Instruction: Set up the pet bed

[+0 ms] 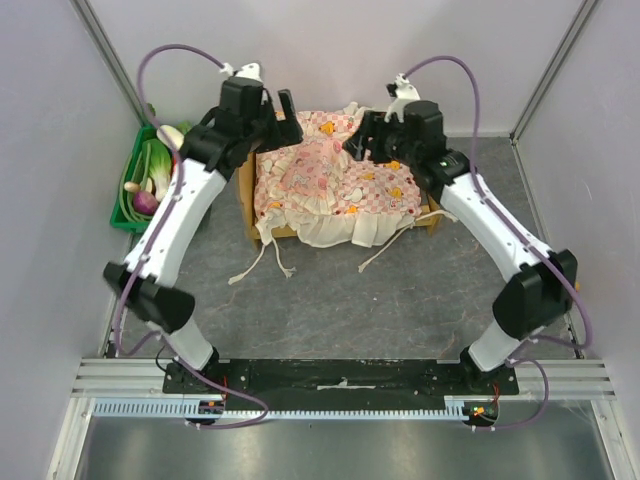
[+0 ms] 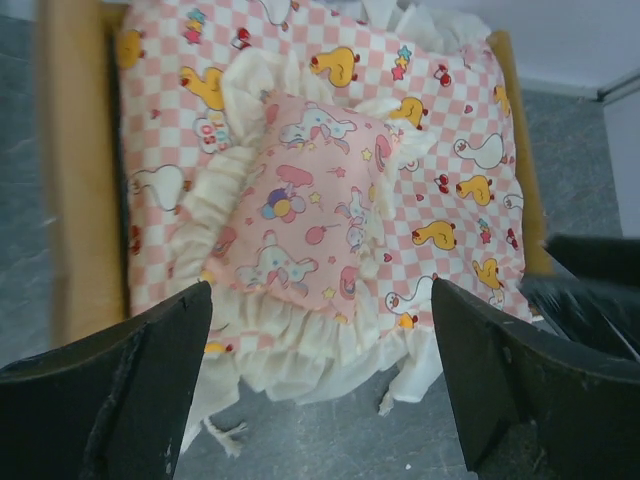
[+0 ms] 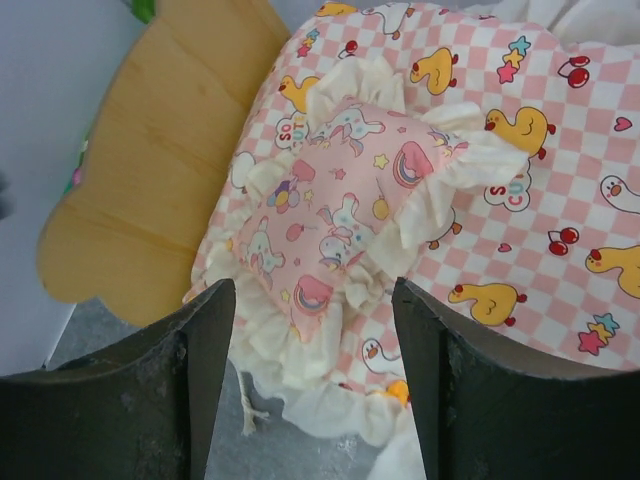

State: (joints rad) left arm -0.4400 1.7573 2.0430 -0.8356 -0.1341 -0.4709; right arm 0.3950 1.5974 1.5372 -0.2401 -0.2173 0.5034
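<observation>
Light-wood pet bed (image 1: 246, 196) sits at the far middle of the desk (image 1: 400, 300), its headboard (image 3: 150, 150) at the left end. A pink-checked mattress (image 1: 345, 185) covers it, frills and ties spilling over the near edge. A small pink pillow (image 2: 300, 200) lies on the mattress, close to the headboard. The left tool (image 2: 320, 295) hangs over the bed's left end with its jaws spread wide, holding nothing and touching nothing. The right tool (image 3: 312, 290) hovers over the far right part of the bed, jaws also well apart and empty, with the pillow showing between its fingers (image 3: 180, 380). A green bin (image 1: 125, 205) of vegetables stands at the far left.
</observation>
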